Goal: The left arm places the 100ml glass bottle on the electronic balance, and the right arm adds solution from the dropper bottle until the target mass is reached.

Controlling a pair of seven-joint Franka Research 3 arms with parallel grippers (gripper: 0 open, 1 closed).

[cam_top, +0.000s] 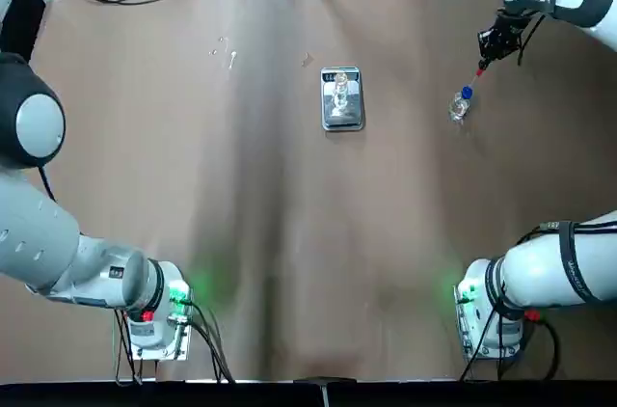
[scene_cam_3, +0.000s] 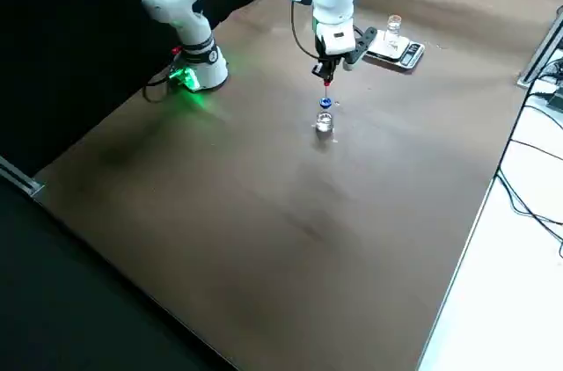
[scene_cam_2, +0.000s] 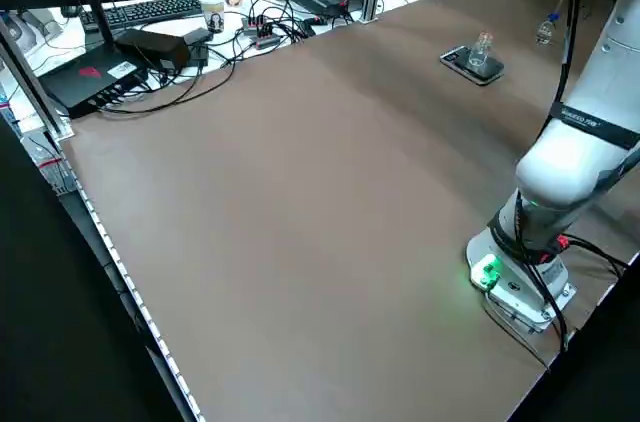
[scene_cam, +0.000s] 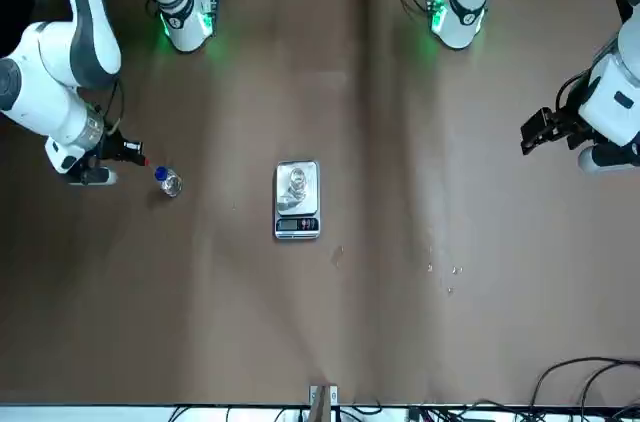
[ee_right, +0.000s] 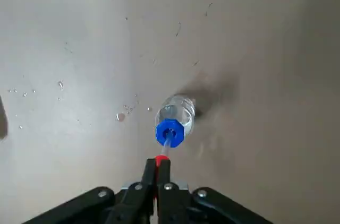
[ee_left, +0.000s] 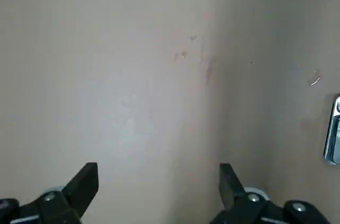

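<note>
Right hand (ee_right: 157,173) clamped on the dropper's (ee_right: 162,156) red tip above the dropper bottle (ee_right: 175,118) — thin, fragile, grip lightly.

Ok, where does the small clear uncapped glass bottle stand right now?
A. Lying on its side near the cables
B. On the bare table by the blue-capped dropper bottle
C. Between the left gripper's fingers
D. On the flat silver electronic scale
D: the small clear uncapped glass bottle stands upright on the flat silver electronic scale, away from both grippers.

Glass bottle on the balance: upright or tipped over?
Upright. The glass bottle stands neck-up on the electronic balance, apart from both grippers.
</note>
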